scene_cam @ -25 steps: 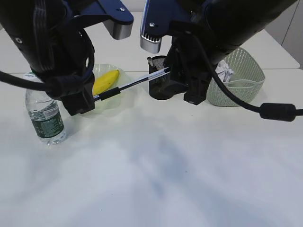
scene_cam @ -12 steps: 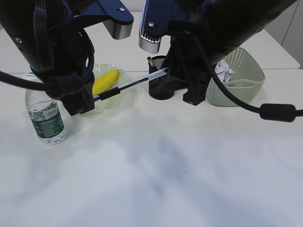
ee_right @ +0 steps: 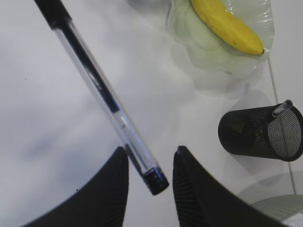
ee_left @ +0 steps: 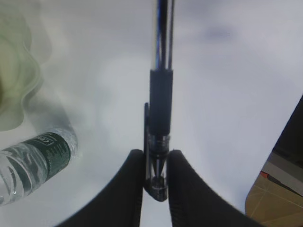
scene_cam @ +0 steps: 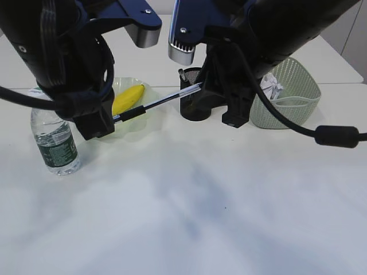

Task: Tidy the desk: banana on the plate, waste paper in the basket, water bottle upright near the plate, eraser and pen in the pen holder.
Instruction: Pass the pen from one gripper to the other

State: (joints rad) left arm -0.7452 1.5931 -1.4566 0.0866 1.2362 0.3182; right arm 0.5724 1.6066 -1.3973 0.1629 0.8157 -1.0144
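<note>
Honestly a lot of the scene was blocked in the exterior view: both black arms filled the top half, and the left gripper (scene_cam: 100,123) and right gripper (scene_cam: 215,86) themselves were mostly buried behind their own housings there.

The wrist views cleared it up. The pen (scene_cam: 163,101) hung in the air between the two arms, above the counter (scene_cam: 189,206), running from lower left to upper right. The left gripper (ee_left: 155,177) had its jaws pinched tight on the pen's (ee_left: 159,113) tip end. The right gripper (ee_right: 149,163) had its jaws a little apart around the pen's (ee_right: 97,87) capped back end; I couldn't tell whether either finger actually touched it.

Round about: the banana (scene_cam: 127,98) sat on the pale green plate (scene_cam: 142,121), half hidden by the left arm. The water bottle (scene_cam: 56,143) stood upright at the left, just beside the plate, its cap cut off by the arm. The black mesh pen holder (scene_cam: 194,102) stood far centre, partly covered by the right arm, with something small and grey poking over its rim. The green basket (scene_cam: 289,103) was at the right with crumpled waste paper (scene_cam: 270,87) inside.
</note>
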